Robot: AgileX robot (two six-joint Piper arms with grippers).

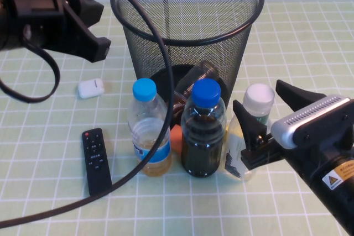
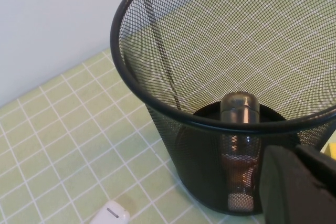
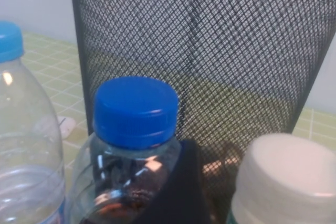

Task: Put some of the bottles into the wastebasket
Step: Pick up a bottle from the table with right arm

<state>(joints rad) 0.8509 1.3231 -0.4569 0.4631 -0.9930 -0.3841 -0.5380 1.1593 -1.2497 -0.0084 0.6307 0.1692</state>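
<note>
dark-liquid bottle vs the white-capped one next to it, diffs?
Cap: the dark-liquid bottle has a blue cap, the white-capped bottle a white one. Contents: one nearly full of dark liquid, the other looks clear. Position: the open right gripper straddles the white-capped bottle; the dark one stands free. Both are upright in front of the wastebasket.

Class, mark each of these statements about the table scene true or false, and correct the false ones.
1. One bottle already lies inside the wastebasket. True.
2. The right gripper is shut on the dark-liquid bottle. False: its jaws stand open around the white-capped bottle, not closed on it.
3. A remote control lies on the table. True.
4. The left gripper holds a bottle. False: it is shut and empty, raised left of the wastebasket.
5. Both blue-capped bottles stand inside the wastebasket. False: they stand outside, in front of it.
</note>
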